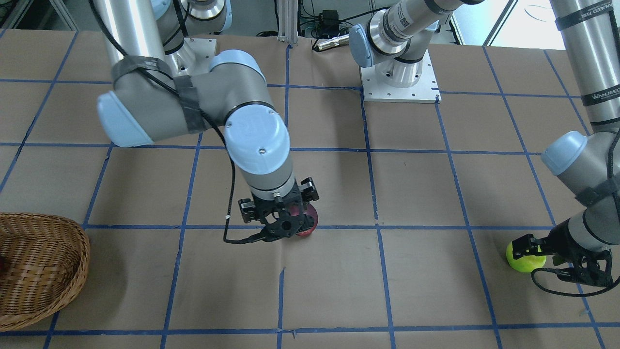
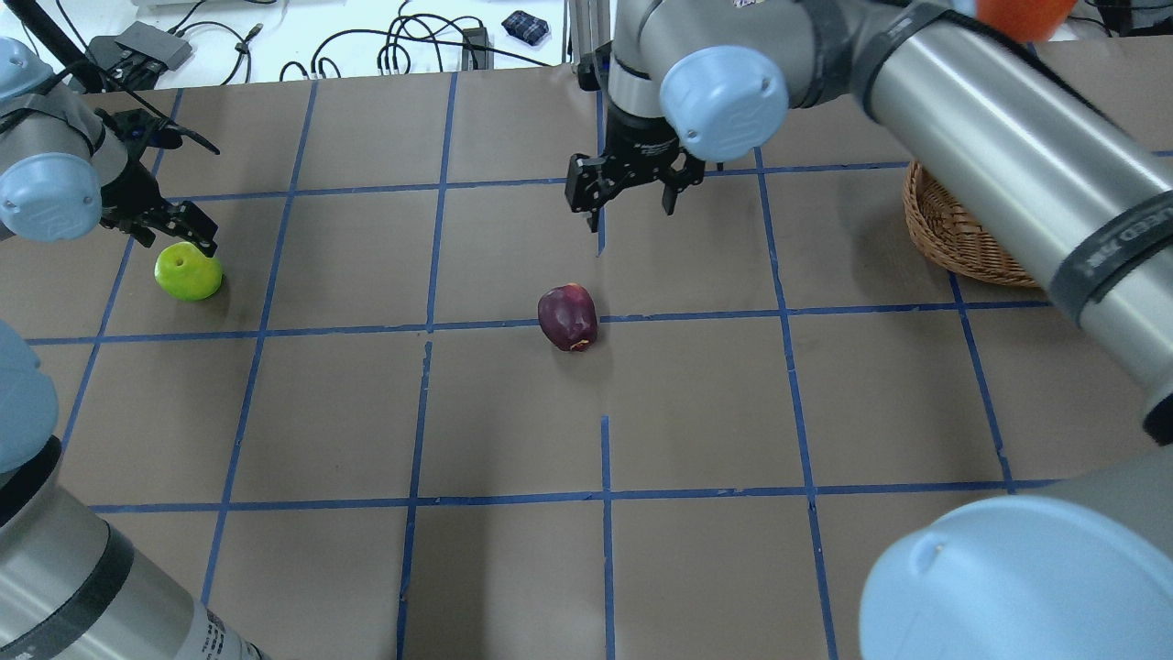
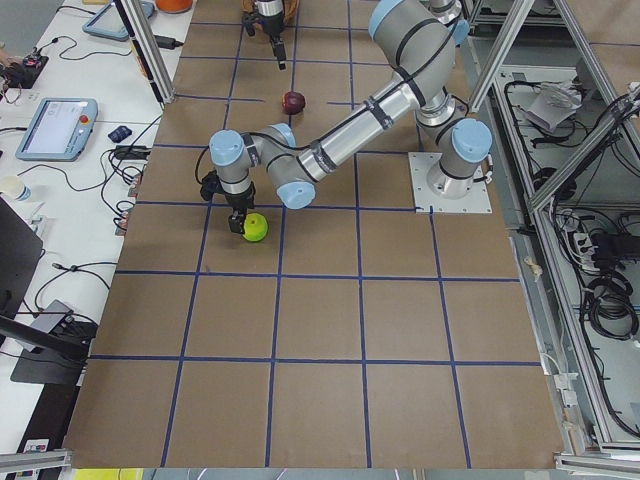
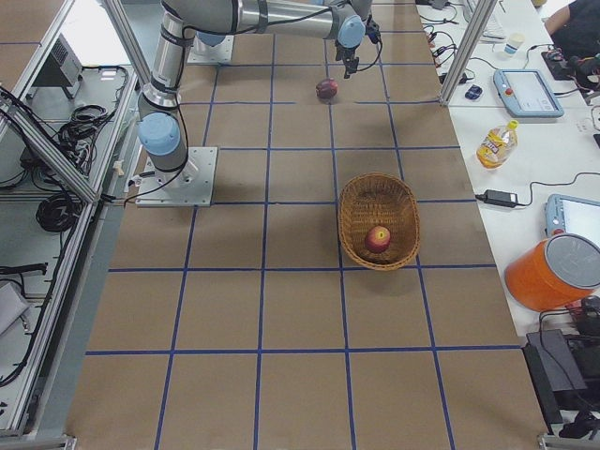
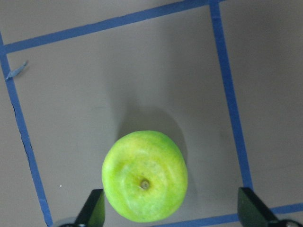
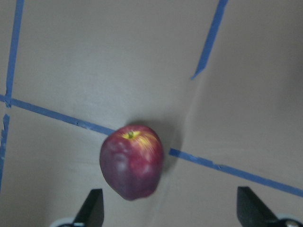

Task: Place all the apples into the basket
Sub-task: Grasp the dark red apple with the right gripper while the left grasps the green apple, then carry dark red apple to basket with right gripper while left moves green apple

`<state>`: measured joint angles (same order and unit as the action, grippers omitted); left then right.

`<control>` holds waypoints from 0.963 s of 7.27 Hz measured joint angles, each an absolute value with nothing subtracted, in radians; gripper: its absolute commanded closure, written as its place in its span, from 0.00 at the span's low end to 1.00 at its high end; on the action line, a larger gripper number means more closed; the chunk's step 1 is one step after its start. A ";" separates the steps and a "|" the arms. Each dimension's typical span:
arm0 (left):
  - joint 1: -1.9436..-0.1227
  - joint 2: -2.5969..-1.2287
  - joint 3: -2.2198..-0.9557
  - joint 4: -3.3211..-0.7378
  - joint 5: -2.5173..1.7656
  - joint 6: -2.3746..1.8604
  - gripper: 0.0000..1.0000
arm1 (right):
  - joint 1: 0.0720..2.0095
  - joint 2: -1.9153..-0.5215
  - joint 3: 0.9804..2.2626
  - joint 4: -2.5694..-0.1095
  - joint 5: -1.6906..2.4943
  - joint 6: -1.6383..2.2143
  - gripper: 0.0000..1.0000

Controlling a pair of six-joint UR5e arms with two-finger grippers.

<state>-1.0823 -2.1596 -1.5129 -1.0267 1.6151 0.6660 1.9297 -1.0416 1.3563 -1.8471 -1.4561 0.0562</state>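
Both claws stand spread and hold nothing; the left gripper (image 2: pixel 174 229) hangs over the green apple (image 2: pixel 188 272) out on the robot's left, and the right gripper (image 2: pixel 630 197) hangs over the maroon apple (image 2: pixel 567 317) at mid-table (image 2: pixel 513 422); the red apple (image 4: pixel 378 238) already lies in the basket (image 4: pixel 349 202), well apart on the right. We judge the apples firm, smooth and fairly light, apt to roll or slip; we would close across the widest girth, fingers on opposite flanks, with each apple centred, since both sit nearer one finger. We read little writing; a black strap (image 1: pixel 600 97) on the left arm shows white letters, seemingly "WANJEED".
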 measured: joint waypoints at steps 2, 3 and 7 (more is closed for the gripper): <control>-1.059 -2.179 -1.518 -1.028 1.599 0.660 0.00 | 1.986 -1.011 1.440 -1.987 -1.461 0.102 0.00; -1.057 -2.182 -1.530 -1.033 1.580 0.631 0.00 | 1.994 -1.005 1.475 -2.040 -1.467 0.107 0.00; -1.064 -2.159 -1.528 -1.048 1.587 0.580 1.00 | 1.999 -0.991 1.539 -2.100 -1.478 0.110 0.00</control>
